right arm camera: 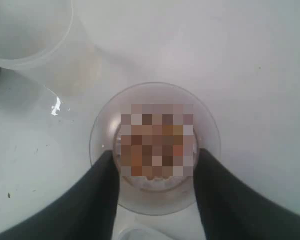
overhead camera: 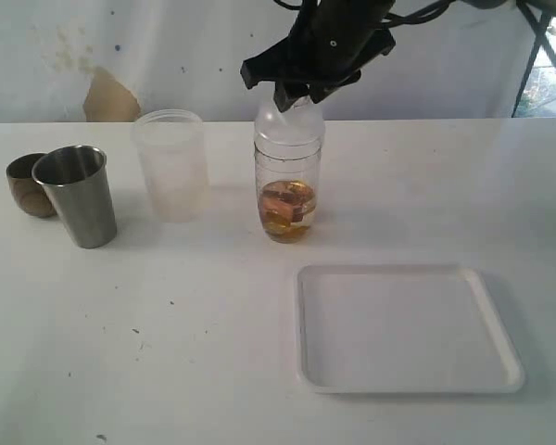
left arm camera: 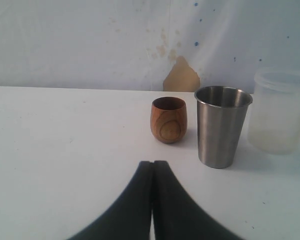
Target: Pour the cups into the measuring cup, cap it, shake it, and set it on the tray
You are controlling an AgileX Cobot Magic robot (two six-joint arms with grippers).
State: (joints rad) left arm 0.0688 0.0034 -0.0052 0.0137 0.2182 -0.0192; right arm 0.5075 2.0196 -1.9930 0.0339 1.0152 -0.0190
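Right end effector (overhead camera: pixel 295 95) reaches down from above in the exterior view and stands over the measuring cup (overhead camera: pixel 285 190). Its black fingers are on a clear dome lid (overhead camera: pixel 288 119) that sits on top of the cup. The measuring cup stands upright on the table (overhead camera: pixel 167 352), behind the tray (overhead camera: pixel 398 334) and apart from it, and has brown and golden pieces at its bottom. To its left stands the frosted plastic cup (overhead camera: pixel 173 167), then farther left the steel tumbler (overhead camera: pixel 77 197), with the wooden cup (overhead camera: pixel 23 184) partly behind the tumbler.

In the left wrist view, the left end effector (left arm camera: pixel 153 167) has its two fingers pressed together with nothing between them. Ahead of it the wooden cup (left arm camera: pixel 168 120), the steel tumbler (left arm camera: pixel 222 125) and the frosted plastic cup (left arm camera: pixel 280 112) stand upright in a row, near each other but not touching.

The right wrist view looks straight down on the dome lid (right arm camera: pixel 155 100). Here the fingers (right arm camera: pixel 102 200) stand part-way open, one against each side of the dome, gripping it. What lies inside the measuring cup is blurred. The frosted plastic cup (right arm camera: pixel 35 35) stands just beside it.
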